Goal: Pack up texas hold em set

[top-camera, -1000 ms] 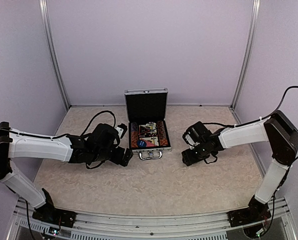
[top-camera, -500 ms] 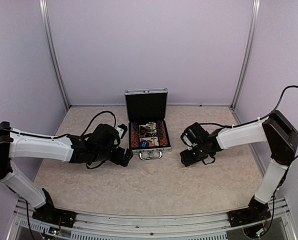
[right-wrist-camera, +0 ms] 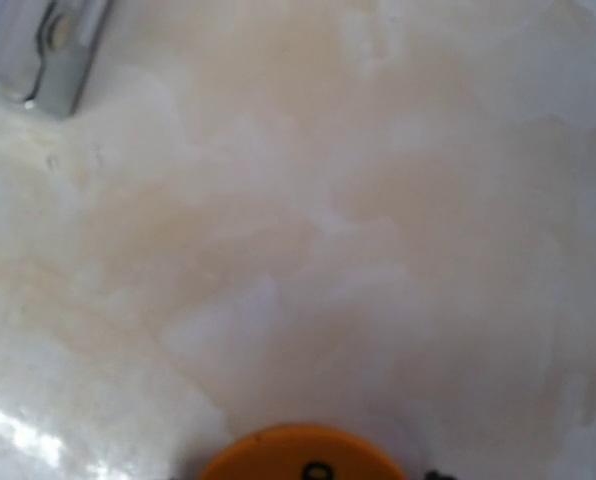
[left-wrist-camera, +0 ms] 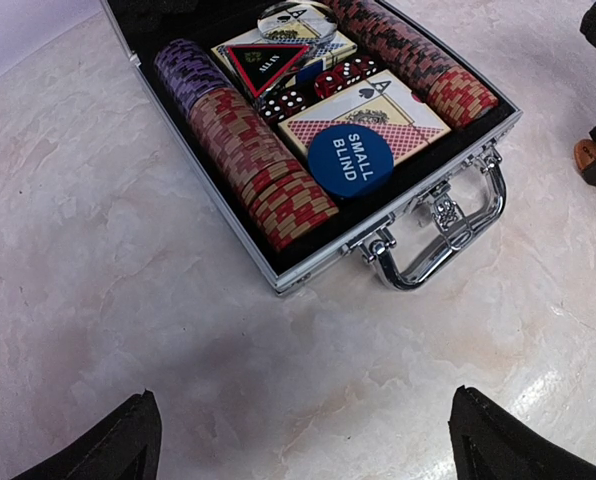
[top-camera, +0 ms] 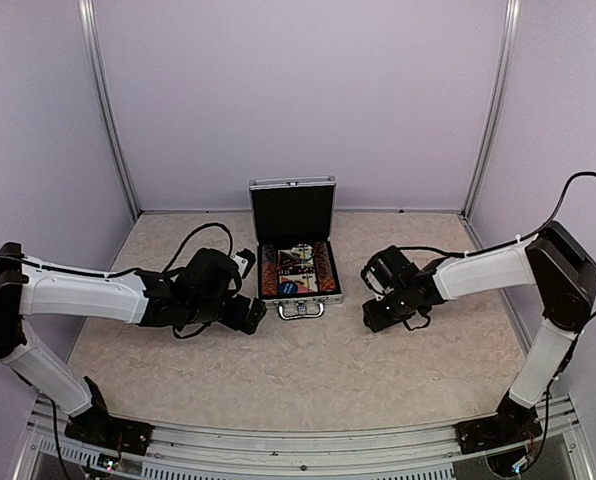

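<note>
We are narrowing our right gripper (top-camera: 376, 316) over an orange button (right-wrist-camera: 303, 455) lying right of the open case (top-camera: 293, 212), though we cannot tell if it is gripping; that 1 piece is awaiting packing. Our left gripper (left-wrist-camera: 300, 430) is hovering wide open.

My right wrist view is blurred throughout: an orange disc (right-wrist-camera: 300, 458) is cut by the bottom edge, a scrap of bright metal (right-wrist-camera: 48, 45) runs off the top left corner, and no fingers of the right tool (top-camera: 376, 318) show there, so I cannot tell how its jaws stand. From the left wrist the case (left-wrist-camera: 328, 255) loses its lid past the top edge, and the left tool (left-wrist-camera: 303, 450) shows only two dark fingertips (left-wrist-camera: 128, 445) in the bottom corners. From overhead the case's contents are too small for me to name.
</note>
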Motion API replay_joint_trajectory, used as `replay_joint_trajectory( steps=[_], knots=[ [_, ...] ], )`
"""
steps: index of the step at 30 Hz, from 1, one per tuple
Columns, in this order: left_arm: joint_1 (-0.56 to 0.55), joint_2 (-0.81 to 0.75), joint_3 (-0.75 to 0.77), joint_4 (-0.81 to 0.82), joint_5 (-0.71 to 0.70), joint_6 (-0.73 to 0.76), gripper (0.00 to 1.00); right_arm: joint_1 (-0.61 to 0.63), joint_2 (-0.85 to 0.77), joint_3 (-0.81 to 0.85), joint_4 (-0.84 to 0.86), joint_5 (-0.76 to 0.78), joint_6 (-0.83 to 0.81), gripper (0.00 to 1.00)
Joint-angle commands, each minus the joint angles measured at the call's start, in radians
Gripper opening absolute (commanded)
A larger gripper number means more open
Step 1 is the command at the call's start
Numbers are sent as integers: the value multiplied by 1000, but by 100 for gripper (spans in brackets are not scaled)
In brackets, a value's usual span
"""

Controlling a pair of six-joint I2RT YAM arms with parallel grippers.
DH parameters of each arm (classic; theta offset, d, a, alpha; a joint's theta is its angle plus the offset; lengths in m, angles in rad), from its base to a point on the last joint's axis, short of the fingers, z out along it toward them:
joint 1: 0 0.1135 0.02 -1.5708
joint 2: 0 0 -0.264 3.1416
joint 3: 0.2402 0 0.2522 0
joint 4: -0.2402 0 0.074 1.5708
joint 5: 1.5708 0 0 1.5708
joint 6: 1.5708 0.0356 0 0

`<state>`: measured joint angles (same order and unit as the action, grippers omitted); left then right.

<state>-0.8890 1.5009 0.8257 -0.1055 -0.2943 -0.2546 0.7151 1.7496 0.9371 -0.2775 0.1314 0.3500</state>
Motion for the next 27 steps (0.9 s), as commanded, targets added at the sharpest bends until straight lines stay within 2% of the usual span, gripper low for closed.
replay_joint_trajectory(
  steps=[1,4,22,25,27],
  knots=[
    [-7,1,-1,10,0,-1,99,14,9,-35,-94,-19,-2,42],
    [-7,3,-1,12,3,-3,99,15,-2,-21,-92,-17,-4,40],
    [-12,7,1,15,7,-11,99,16,-77,87,-116,17,-28,41],
    [-14,11,0,16,8,-13,99,16,-72,109,-120,13,-33,42],
    [-16,13,2,12,9,-14,99,16,-57,120,-139,10,-37,47]
  ],
)
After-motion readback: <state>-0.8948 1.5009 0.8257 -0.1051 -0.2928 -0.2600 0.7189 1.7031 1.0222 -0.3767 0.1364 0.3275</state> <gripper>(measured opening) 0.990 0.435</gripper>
